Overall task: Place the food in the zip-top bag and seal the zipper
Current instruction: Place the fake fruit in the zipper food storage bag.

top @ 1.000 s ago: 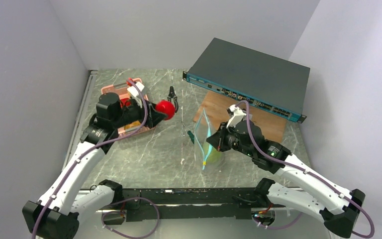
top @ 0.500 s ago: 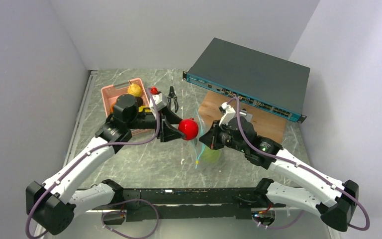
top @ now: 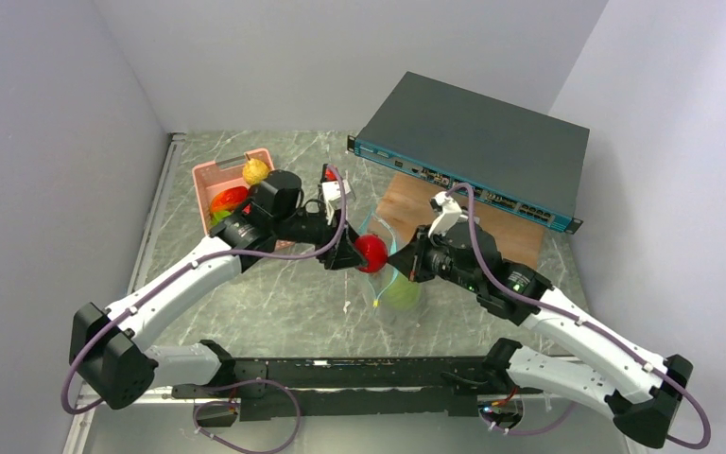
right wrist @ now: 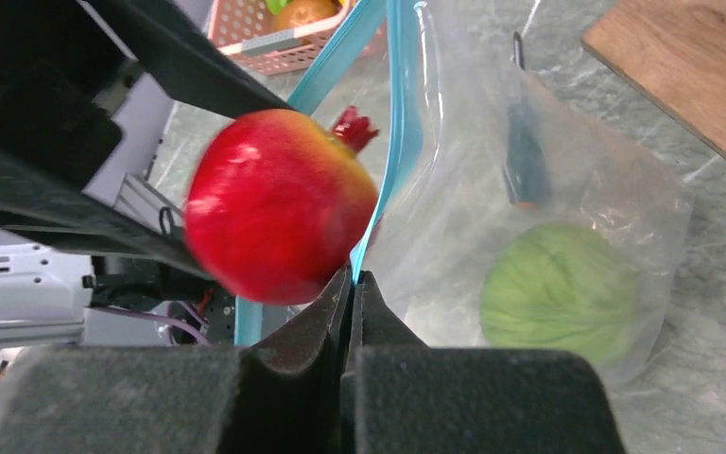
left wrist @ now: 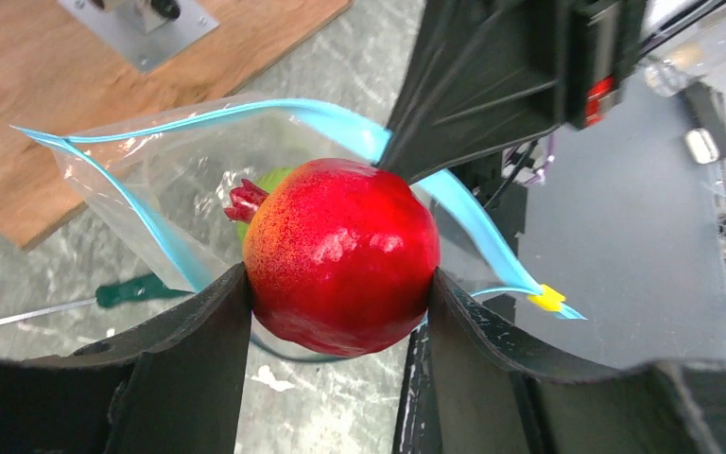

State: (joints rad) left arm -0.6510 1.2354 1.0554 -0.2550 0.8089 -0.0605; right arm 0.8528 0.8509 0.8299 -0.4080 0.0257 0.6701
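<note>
While R hand [right wrist: 351,280] pins zipper [right wrist: 404,95], pomegranate [left wrist: 340,255] crowds bag [right wrist: 473,142] mouth.

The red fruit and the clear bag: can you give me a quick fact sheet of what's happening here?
Red fruit: clamped in the left gripper, at the mouth of the bag
Bag edge: pinched by the shut right gripper, mouth open
Inside: one green fruit
Basket: more fruit left

Hand [right wrist: 351,281] pinches zipper [right wrist: 403,104] — pomegranate [right wrist: 279,219] (red) beside.
</note>
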